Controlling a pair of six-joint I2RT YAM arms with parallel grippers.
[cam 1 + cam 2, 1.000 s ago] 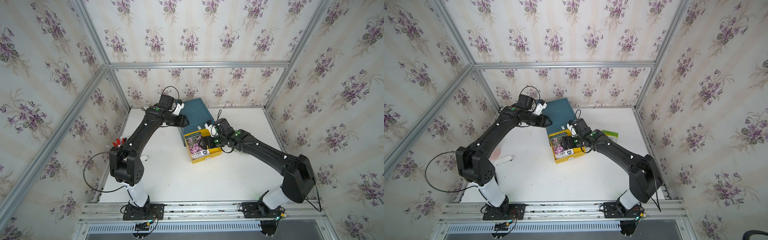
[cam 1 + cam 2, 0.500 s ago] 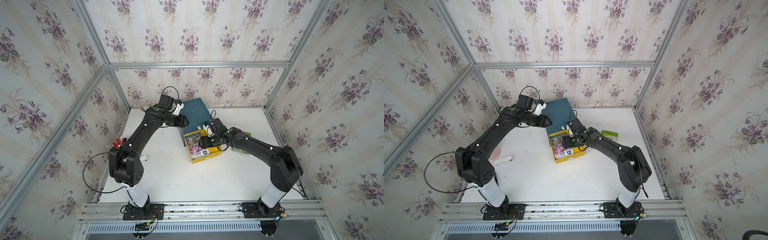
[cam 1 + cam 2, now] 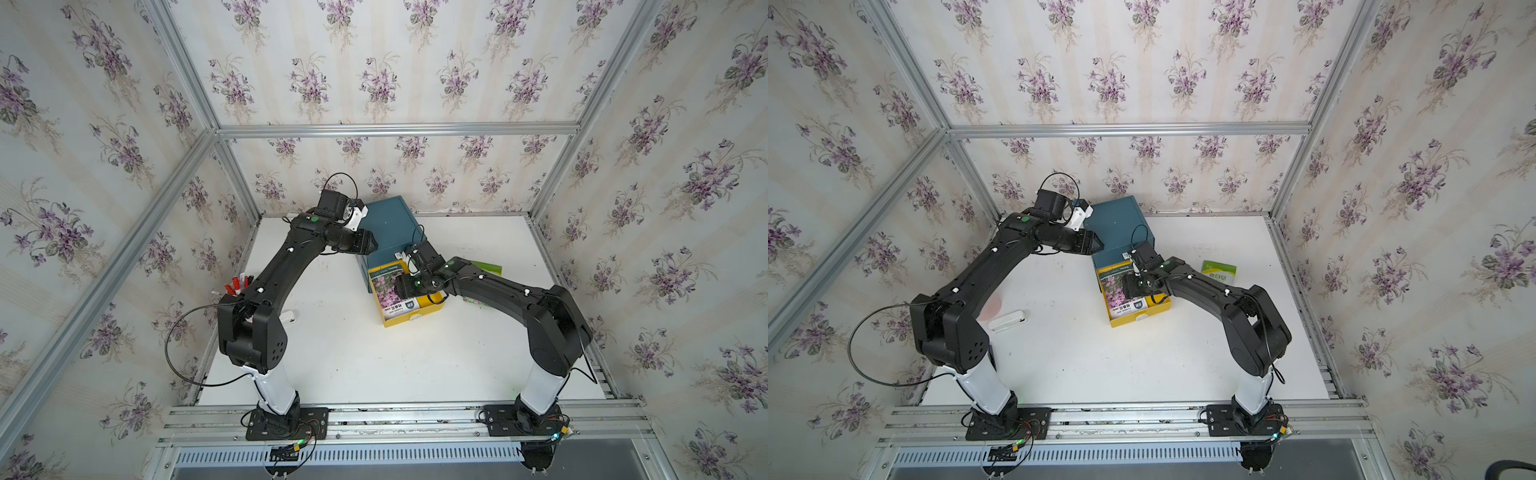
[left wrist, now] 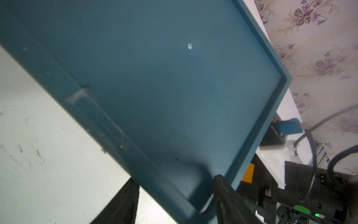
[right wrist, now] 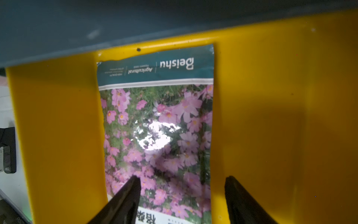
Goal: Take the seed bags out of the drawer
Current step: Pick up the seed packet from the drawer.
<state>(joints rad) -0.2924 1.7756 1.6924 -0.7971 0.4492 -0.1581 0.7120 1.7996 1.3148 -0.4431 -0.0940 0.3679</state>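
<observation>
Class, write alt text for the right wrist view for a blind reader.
A seed bag with pink blossoms lies in a yellow drawer that juts from a blue cabinet. The open right claw hovers over it, one tip above the bag, one above bare drawer floor.

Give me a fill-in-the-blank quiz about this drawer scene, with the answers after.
The drawer pulled out of the teal cabinet is ____.
The seed bag lying inside it shows ____ flowers.
The right gripper hangs over that bag with its jaws ____.
A second seed bag, out on the table, is ____ and white.
Answers: yellow; pink; open; green.
</observation>
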